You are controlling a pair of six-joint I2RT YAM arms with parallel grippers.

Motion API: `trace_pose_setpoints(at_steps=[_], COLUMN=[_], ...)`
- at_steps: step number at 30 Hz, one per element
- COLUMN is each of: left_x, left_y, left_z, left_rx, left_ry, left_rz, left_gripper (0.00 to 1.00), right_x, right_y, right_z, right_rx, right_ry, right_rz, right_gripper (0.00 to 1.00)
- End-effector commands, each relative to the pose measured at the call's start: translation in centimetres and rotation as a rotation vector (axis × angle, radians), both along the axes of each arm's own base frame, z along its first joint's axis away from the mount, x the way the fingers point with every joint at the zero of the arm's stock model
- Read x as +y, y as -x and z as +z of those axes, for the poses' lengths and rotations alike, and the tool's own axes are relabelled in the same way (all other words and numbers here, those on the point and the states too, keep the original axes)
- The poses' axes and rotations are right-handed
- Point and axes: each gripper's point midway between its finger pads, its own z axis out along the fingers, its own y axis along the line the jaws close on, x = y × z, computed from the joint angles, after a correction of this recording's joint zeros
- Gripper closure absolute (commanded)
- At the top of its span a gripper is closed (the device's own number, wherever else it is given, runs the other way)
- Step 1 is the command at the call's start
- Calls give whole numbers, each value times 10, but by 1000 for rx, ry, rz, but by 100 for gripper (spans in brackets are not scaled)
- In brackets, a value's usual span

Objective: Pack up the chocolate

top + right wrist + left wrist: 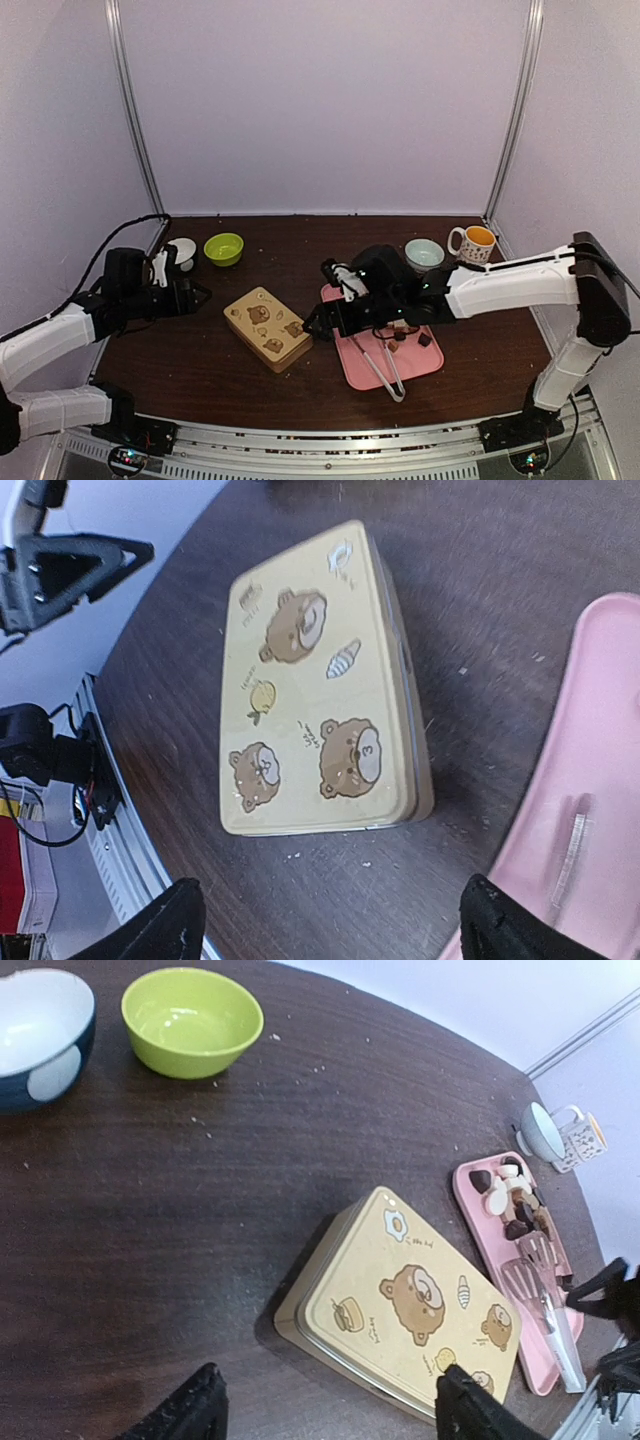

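Note:
The chocolate pieces (424,340) lie on a pink tray (428,362), partly hidden by my right arm. In the left wrist view they show as dark, brown and cream bits (505,1200) at the tray's far end. The tan box with bear pictures (268,328) lies closed left of the tray. My right gripper (318,325) is open and empty, hovering over the table between the box's near end (320,680) and the tray (590,780). My left gripper (195,292) is open and empty, raised left of the box (410,1310).
Clear tongs (385,372) lie on the tray's near half. A green bowl (224,248) and a white-and-dark bowl (182,252) stand at the back left. A pale blue bowl (424,254) and a mug (474,243) stand at the back right.

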Motion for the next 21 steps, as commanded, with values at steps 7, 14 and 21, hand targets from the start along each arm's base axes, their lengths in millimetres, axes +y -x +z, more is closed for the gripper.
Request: trace_pose_setpoints(at_steps=[7,14,21], left_x=[34,57,79], left_y=[-14,-21,-31], left_z=[75,100,108], left_rx=[-254,-346,-456], left_ry=[-116,-219,-387], left_rz=[147,242,311], left_gripper=[2,2,2], right_x=[-136,-262,-351], right_y=[-51,-75,-66], right_z=[112,134,155], right_rx=[-482,-709,-1003], right_ry=[-32,53,55], right_rz=[-343,-684,-971], right_gripper=[5,0,0])
